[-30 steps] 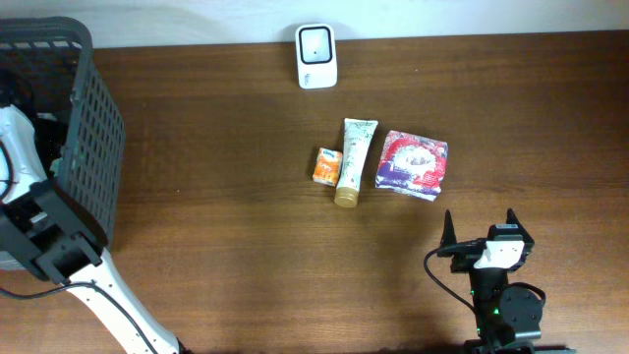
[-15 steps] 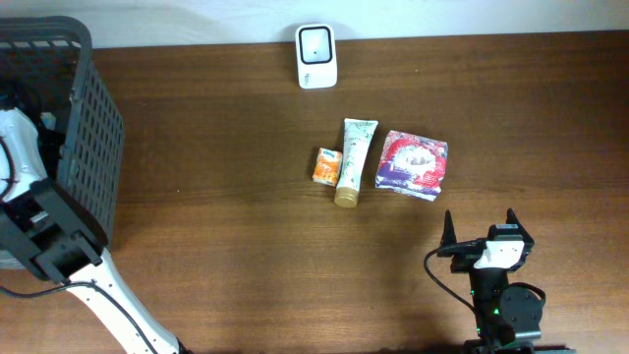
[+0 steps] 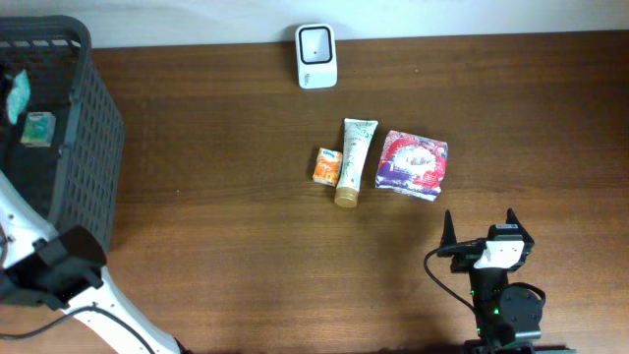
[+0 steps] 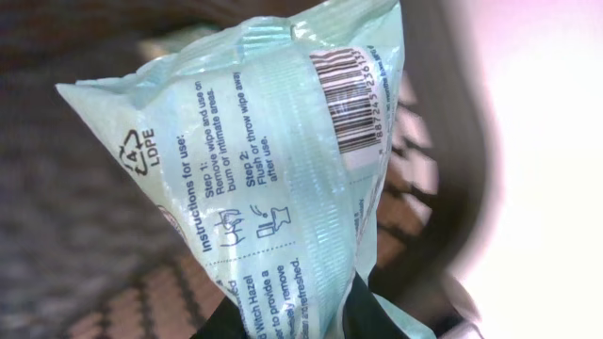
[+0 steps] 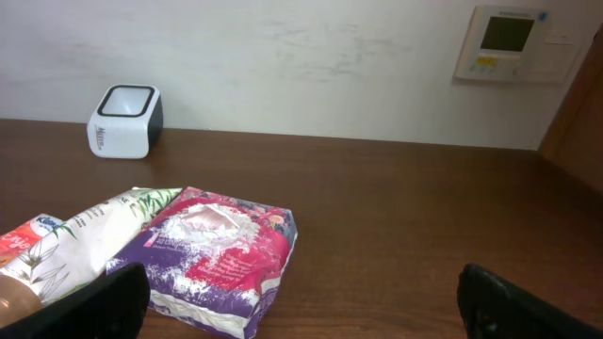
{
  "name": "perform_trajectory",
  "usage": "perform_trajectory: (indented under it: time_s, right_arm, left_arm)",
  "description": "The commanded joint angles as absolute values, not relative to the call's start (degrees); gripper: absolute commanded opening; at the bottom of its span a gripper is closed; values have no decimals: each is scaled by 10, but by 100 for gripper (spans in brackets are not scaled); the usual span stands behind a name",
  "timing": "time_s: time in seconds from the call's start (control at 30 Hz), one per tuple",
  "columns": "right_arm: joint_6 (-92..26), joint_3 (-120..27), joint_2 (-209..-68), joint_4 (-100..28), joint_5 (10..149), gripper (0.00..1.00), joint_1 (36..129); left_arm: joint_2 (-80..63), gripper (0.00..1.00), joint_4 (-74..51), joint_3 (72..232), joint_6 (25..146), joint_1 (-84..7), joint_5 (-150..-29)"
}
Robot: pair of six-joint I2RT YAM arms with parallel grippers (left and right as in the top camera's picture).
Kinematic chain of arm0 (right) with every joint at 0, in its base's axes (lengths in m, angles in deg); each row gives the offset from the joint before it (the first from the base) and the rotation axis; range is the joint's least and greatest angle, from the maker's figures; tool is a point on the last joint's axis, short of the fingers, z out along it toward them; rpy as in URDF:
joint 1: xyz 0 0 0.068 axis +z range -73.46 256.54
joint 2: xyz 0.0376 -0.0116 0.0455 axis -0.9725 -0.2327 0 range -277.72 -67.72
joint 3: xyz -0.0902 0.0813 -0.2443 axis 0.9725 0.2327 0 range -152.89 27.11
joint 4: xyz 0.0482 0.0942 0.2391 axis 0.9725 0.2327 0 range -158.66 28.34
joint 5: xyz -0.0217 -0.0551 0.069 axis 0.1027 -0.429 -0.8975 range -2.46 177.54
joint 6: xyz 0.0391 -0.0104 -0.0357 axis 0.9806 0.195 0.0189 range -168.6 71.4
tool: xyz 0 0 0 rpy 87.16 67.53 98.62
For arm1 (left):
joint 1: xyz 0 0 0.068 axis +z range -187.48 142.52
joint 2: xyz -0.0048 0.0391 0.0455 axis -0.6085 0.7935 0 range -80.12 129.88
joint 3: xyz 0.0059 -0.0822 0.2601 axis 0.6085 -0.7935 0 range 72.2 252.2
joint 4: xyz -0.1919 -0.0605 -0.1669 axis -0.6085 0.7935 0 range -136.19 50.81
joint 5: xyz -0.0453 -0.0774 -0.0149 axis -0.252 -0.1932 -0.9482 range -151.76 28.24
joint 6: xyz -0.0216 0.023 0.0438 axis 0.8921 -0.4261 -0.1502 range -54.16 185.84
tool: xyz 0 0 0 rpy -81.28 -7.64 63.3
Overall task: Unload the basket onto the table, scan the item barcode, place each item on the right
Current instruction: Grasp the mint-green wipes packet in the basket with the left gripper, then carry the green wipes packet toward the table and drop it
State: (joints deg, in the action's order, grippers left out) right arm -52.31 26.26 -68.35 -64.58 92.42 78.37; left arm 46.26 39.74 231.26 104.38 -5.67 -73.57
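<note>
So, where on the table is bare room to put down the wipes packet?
Bare wood lies between the basket and the orange sachet, and right of the purple pack. It is crowded at the middle, where sachet, tube and pack lie side by side.

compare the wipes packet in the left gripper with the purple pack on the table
The wipes packet is pale green, the purple pack red and purple. The wipes packet is pinched in the left gripper; the purple pack lies flat on the table. Both look plastic-wrapped.

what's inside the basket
A small green box shows within the basket; the rest is too dark to tell, and its wall covers part.
</note>
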Motion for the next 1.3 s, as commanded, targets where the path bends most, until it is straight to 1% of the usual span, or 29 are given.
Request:
perform_trajectory:
  time_s: [0.0, 0.1, 0.2, 0.23, 0.3, 0.33, 0.37, 0.4, 0.47, 0.57, 0.63, 0.7, 0.73, 0.8, 0.83, 0.93, 1.0, 1.07, 1.13, 1.2, 1.23, 1.27]
  right_arm:
    - [-527, 268, -679, -644, 925, 99, 780]
    - [-527, 268, -679, -644, 925, 99, 780]
    - [-527, 268, -679, -644, 925, 99, 780]
    - [-527, 268, -679, -644, 925, 98, 780]
    - [-527, 268, -679, -644, 925, 99, 780]
    - [-527, 268, -679, -644, 925, 99, 780]
    - [-527, 268, -679, -644, 925, 98, 780]
    - [-527, 268, -679, -644, 925, 99, 780]
    - [-527, 268, -679, -644, 925, 99, 780]
    - [-527, 268, -679, -644, 925, 99, 780]
    - [-527, 268, -679, -644, 925, 99, 780]
    - [-527, 268, -679, -644, 925, 99, 780]
    - [-527, 268, -679, -644, 925, 99, 780]
    - [-527, 268, -679, -644, 925, 99, 780]
    - [-527, 268, -679, -644, 925, 99, 780]
    - [-527, 268, -679, -644, 925, 99, 780]
    - [-527, 268, -679, -644, 925, 99, 780]
    - [-527, 268, -679, -644, 925, 99, 780]
    - [-527, 268, -679, -644, 925, 99, 780]
    - [-527, 268, -679, -644, 925, 99, 780]
    - [-527, 268, -679, -644, 925, 99, 780]
    - [-527, 268, -679, -644, 925, 99, 780]
  left_arm:
    - [435, 11, 389, 2320, 981, -90, -878]
    - [429, 13, 389, 2320, 919, -137, -879]
    - [429, 13, 416, 2319, 857, -202, -879]
    - [429, 14, 418, 2319, 819, -236, -879]
    - [429, 20, 419, 2317, 745, -301, -871]
    - [429, 21, 425, 2311, 713, -340, -847]
    - [429, 22, 428, 2305, 703, -360, -831]
    - [429, 23, 435, 2285, 685, -405, -792]
    - [430, 23, 433, 2239, 686, -460, -758]
    - [430, 24, 391, 2145, 686, -528, -752]
    - [430, 27, 324, 2038, 686, -578, -752]
    - [430, 31, 269, 1964, 686, -606, -750]
    - [430, 34, 219, 1904, 693, -624, -725]
    - [430, 37, 152, 1827, 738, -644, -652]
    - [430, 37, 135, 1808, 757, -647, -640]
    - [430, 38, 100, 1768, 771, -649, -639]
    - [430, 41, 98, 1762, 771, -649, -638]
    - [430, 45, 98, 1763, 771, -648, -638]
    - [427, 52, 117, 1775, 763, -646, -637]
    - [411, 56, 183, 1821, 763, -634, -634]
    - [402, 60, 219, 1846, 763, -627, -635]
    - [388, 81, 291, 1893, 773, -620, -644]
